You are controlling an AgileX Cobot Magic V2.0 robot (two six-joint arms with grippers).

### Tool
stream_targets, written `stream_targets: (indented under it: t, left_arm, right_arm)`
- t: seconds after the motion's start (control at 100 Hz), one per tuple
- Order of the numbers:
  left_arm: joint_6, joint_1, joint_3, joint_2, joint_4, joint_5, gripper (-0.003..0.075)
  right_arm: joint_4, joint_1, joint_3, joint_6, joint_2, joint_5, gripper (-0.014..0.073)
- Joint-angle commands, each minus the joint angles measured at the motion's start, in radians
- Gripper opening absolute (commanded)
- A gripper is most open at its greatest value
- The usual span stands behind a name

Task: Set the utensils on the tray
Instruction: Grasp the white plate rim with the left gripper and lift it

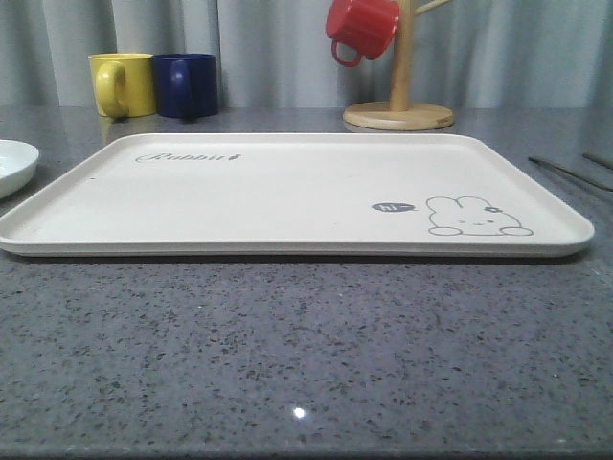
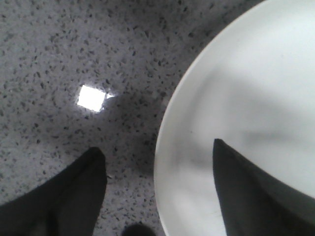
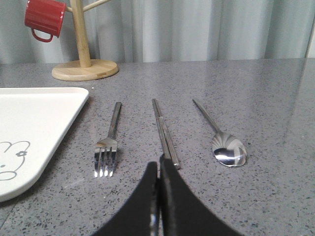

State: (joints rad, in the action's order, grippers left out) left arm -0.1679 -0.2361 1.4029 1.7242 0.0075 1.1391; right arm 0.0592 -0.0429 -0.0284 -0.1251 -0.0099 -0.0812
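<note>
1. The left gripper (image 2: 155, 191) hangs with its dark fingers (image 2: 74, 191) spread wide and holding nothing, one over the speckled grey stone counter (image 1: 287, 355), the other over the round white plate (image 2: 246, 113) at the counter's left edge. A drop from here could knock that plate.
2. The large flat cream rectangular tray (image 1: 287, 182) with the grey rabbit drawing lies bare along the middle of the counter, no cutlery on it yet.
3. Off the tray's right edge, side by side on the counter, lie the shiny silver four-tined fork (image 3: 109, 142), the pair of flat silver chopsticks (image 3: 165, 132) and the oval-bowled silver spoon (image 3: 224, 142).
4. The right gripper (image 3: 158, 169) sits with its fingers pressed together, empty, just short of the chopsticks' near end.
5. Likely risk: thin flat metal on smooth stone may slide or scatter under closed fingers; the two chopsticks could split apart, or one be left behind.
6. The front view offers only faint slivers of cutlery at the right edge; the right wrist view lays all three out. The plate's closeness to the left fingers reads clearly in the left wrist view.
</note>
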Motion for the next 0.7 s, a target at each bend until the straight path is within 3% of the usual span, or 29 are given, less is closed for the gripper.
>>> stream_targets:
  t: [0.0, 0.17, 0.5, 0.56, 0.69]
  left_arm:
    - [-0.012, -0.001, 0.037, -0.023, -0.007, -0.003, 0.0398]
    - [-0.012, -0.001, 0.037, -0.01, -0.007, -0.003, 0.0293]
    - [-0.012, -0.001, 0.037, -0.01, -0.007, 0.01, 0.0013]
    - [-0.012, -0.001, 0.037, -0.01, -0.007, 0.017, -0.002]
    - [-0.012, -0.004, 0.044, -0.01, -0.007, 0.017, -0.0019]
  right_arm:
    - [0.003, -0.004, 0.001, 0.008, -0.019, 0.075, -0.0061]
    - [0.003, -0.004, 0.001, 0.008, -0.019, 0.075, -0.0061]
    - [0.003, -0.004, 0.001, 0.008, -0.019, 0.075, -0.0061]
    - [0.003, -0.004, 0.001, 0.008, -0.019, 0.075, -0.0061]
    - [0.003, -0.004, 0.001, 0.008, -0.019, 0.075, -0.0061]
